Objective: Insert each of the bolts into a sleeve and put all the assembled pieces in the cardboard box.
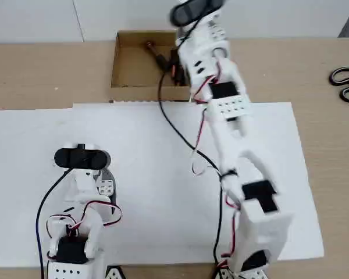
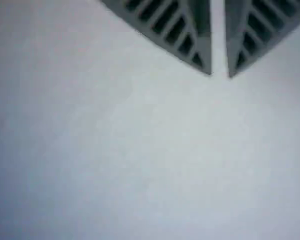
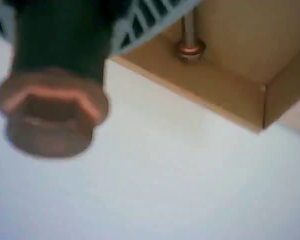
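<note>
My right gripper point(image 1: 175, 68) hangs over the near right corner of the cardboard box point(image 1: 128, 70). It is shut on an assembled piece: a black sleeve point(image 3: 60, 40) with the bolt's copper hex head point(image 3: 52, 117) sticking out, seen close in the right wrist view. Another assembled piece point(image 1: 157, 55) lies inside the box, its bolt head point(image 3: 191, 49) against the box wall point(image 3: 200, 95). My left gripper point(image 2: 219, 75) sits low over the white paper at the front left, fingers shut with only a thin slit and nothing between them.
A large white paper sheet point(image 1: 145, 174) covers the wooden table in front of the box. Black scissors point(image 1: 346, 83) lie at the far right edge. The left arm point(image 1: 81, 192) stays folded near the front edge.
</note>
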